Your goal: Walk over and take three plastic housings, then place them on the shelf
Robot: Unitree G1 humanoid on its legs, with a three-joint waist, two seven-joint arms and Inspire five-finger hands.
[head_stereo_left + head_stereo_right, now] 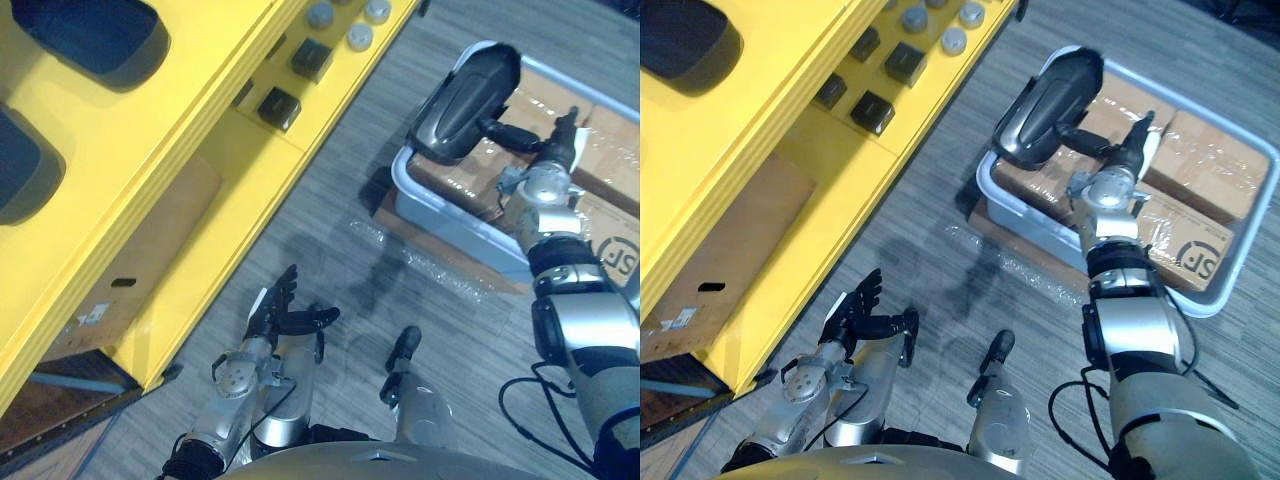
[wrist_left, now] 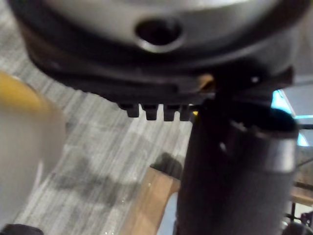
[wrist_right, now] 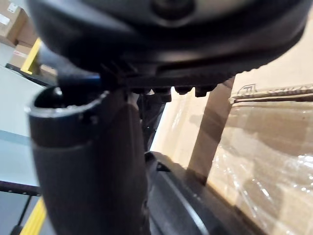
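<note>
My right hand (image 1: 543, 160) is open beside a black plastic housing (image 1: 465, 98) that lies on the boxes in a grey-blue tray (image 1: 440, 225). In the right wrist view the housing (image 3: 181, 205) shows as a dark curved shell just past the thumb (image 3: 88, 161). Two more dark housings (image 1: 90, 35) lie on the top of the yellow shelf (image 1: 150, 150) at the left. My left hand (image 1: 285, 312) hangs low near the shelf's foot, open with fingers spread and nothing in it.
The tray stands on the grey floor and holds cardboard boxes (image 1: 1210, 165) wrapped in film. Small black blocks (image 1: 279, 106) and grey caps (image 1: 359, 37) sit on the shelf's lower level. A cardboard box (image 1: 130, 250) sits under the shelf.
</note>
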